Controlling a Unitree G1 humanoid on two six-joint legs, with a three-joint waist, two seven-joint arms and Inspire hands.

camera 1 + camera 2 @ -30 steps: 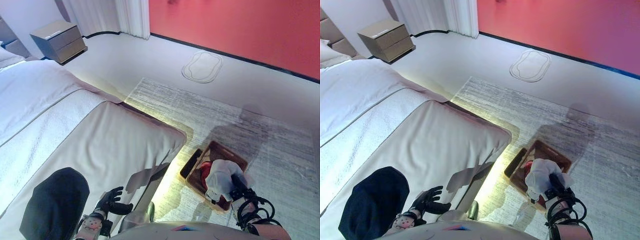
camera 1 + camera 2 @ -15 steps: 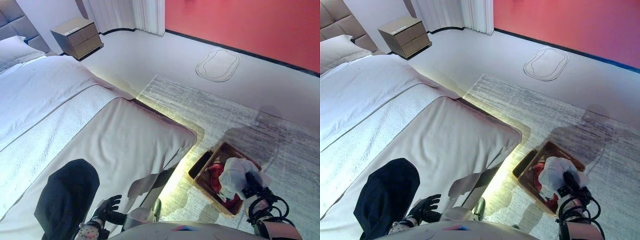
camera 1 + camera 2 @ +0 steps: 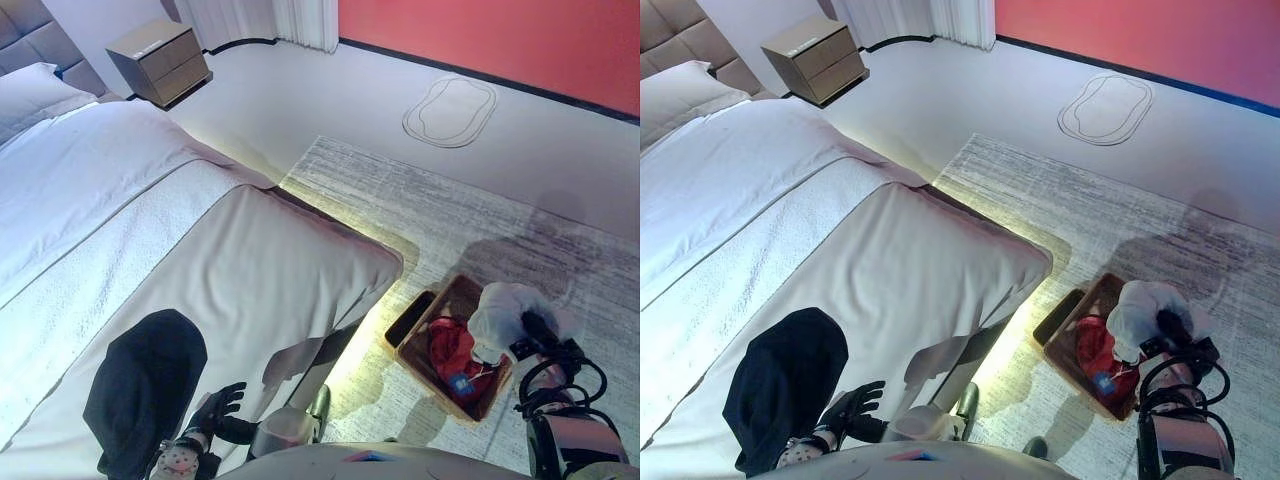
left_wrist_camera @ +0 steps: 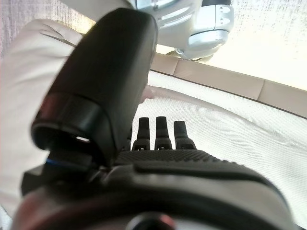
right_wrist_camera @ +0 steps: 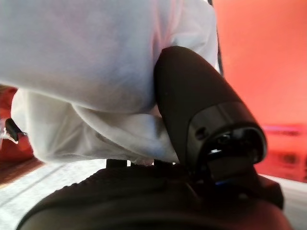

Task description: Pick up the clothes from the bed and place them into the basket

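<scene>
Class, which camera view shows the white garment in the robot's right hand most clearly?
The right wrist view: the white garment fills it, pinched by the right hand. Both eye views show it as a small bundle over the basket. The left wrist view misses it.

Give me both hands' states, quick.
Left hand: open, fingers straight, by the bed edge, holding nothing.
Right hand: shut on a white garment, above the basket.
</scene>
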